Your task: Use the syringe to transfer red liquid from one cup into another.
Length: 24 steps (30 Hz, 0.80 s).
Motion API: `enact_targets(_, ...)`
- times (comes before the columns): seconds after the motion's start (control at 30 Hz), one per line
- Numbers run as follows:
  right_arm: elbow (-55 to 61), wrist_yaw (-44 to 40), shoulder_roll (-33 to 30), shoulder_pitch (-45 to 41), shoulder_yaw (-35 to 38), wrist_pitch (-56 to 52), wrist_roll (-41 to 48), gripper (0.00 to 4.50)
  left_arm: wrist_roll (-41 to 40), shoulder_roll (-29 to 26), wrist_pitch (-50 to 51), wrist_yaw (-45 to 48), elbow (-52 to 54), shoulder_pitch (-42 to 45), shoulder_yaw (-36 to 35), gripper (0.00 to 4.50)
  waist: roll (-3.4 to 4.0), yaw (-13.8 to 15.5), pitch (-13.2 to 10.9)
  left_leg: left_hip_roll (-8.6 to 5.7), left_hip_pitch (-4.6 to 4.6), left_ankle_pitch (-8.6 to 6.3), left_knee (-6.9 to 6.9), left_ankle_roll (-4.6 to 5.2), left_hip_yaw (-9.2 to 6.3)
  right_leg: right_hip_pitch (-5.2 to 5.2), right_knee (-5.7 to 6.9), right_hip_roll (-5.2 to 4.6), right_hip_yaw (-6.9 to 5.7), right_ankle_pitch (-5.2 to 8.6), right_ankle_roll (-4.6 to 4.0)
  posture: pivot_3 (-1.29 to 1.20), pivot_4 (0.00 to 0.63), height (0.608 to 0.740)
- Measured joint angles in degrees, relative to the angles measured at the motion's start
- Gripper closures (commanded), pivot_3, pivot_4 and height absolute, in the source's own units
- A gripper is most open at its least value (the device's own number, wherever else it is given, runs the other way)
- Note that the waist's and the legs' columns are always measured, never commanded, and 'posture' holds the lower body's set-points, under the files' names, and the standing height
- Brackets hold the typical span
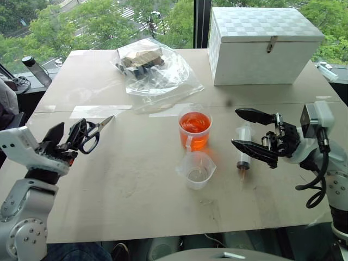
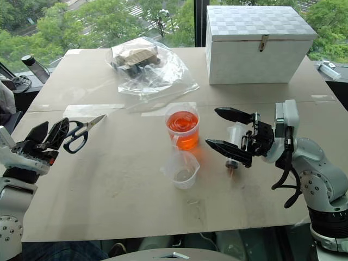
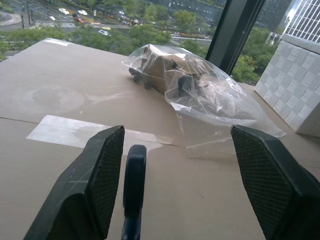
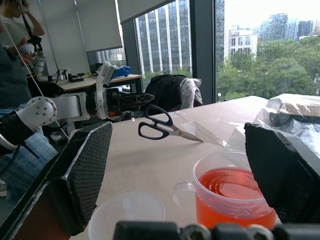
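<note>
Syringe (image 1: 243, 154) lies flat on table (image 1: 136, 201), right of both cups, long axis running near-to-far, tip toward robot. Right gripper (image 1: 246, 130) hovers above it, jaws spread wide, empty. Left gripper (image 1: 68, 135) jaws apart beside scissors (image 1: 92, 133), gripping nothing.

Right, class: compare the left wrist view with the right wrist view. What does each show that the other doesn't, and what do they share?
Left wrist view, not the right: the white box. Right wrist view, not the left: the taller cup holding red liquid, the empty cup beside it, and a person in the background. Both: the scissors, the plastic bag and the table.
</note>
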<state>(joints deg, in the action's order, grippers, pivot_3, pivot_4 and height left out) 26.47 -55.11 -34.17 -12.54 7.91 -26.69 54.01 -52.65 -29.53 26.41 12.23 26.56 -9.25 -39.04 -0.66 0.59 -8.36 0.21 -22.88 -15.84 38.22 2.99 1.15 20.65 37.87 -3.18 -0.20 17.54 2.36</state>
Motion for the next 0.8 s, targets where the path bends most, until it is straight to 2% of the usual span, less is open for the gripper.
enact_targets(0.03,0.0,0.0,-0.3,0.5,0.1,0.0,-0.2,0.00,-1.3,0.4,0.1,-0.3,-0.2,0.4,-0.9,0.03,0.00,0.0,0.0,0.00,0.00,0.00,0.00,0.00,0.00,0.00,0.00,0.00,0.00,0.00,0.00,0.00,0.150,0.740)
enact_targets(0.2,-0.3,1.3,-3.0,4.1,0.2,0.2,-4.9,0.00,-17.7,1.0,2.5,-0.9,0.4,1.9,-3.9,0.03,-0.01,0.0,0.0,0.00,-0.03,0.04,0.01,-0.07,0.00,0.01,0.00,-0.01,-0.01,0.00,0.01,0.00,0.150,0.740)
enact_targets(0.3,-0.8,6.8,-4.7,4.5,-0.6,-0.8,-12.3,0.00,-26.2,-1.2,6.2,0.5,2.2,-0.4,-3.5,0.03,-0.01,-0.2,0.0,0.00,-0.02,0.11,0.03,-0.19,0.00,0.00,0.02,-0.01,0.00,0.00,0.00,0.00,0.150,0.740)
enact_targets(0.37,-0.8,10.7,-5.1,4.3,-1.2,-3.1,-15.1,0.00,-29.0,-3.1,7.8,1.8,3.5,-1.3,-3.1,0.03,-0.01,-0.2,0.0,0.00,-0.01,0.12,0.02,-0.20,0.00,0.00,0.03,0.00,-0.01,0.00,-0.01,0.00,0.150,0.740)
enact_targets(0.5,-0.7,18.8,-9.1,0.6,-2.5,-14.6,-17.7,0.00,-34.7,-12.1,12.8,8.4,6.1,-2.4,-2.5,0.03,0.03,-0.6,0.0,0.00,-0.01,0.14,0.03,-0.23,0.01,0.02,0.03,0.00,-0.01,0.01,-0.02,0.00,0.150,0.740)
enact_targets(0.6,-0.7,24.3,-10.6,-4.8,-2.5,-27.8,-16.6,0.00,-34.7,-21.7,16.9,16.6,6.6,-1.8,-2.2,0.03,0.07,-1.0,-0.1,-0.01,-0.01,0.15,0.00,-0.25,0.01,0.03,0.03,0.02,-0.01,0.02,-0.05,0.00,0.150,0.740)
enact_targets(0.7,-1.1,29.2,-7.6,-9.3,-1.5,-38.6,-13.4,0.00,-31.1,-28.9,18.5,25.3,6.4,0.8,-1.1,0.03,0.11,-1.3,-0.1,-0.01,-0.01,0.15,-0.10,-0.26,0.04,0.09,0.01,0.03,0.01,0.03,-0.06,0.00,0.150,0.740)
enact_targets(0.8,-2.9,34.4,-2.8,-15.8,-0.4,-54.3,-11.6,0.00,-24.4,-39.6,18.2,36.9,4.1,10.3,4.4,0.03,0.08,-1.3,-0.3,-0.04,-0.09,0.19,-0.12,-0.30,0.07,0.20,0.04,0.08,0.02,0.02,-0.07,0.00,0.150,0.740)
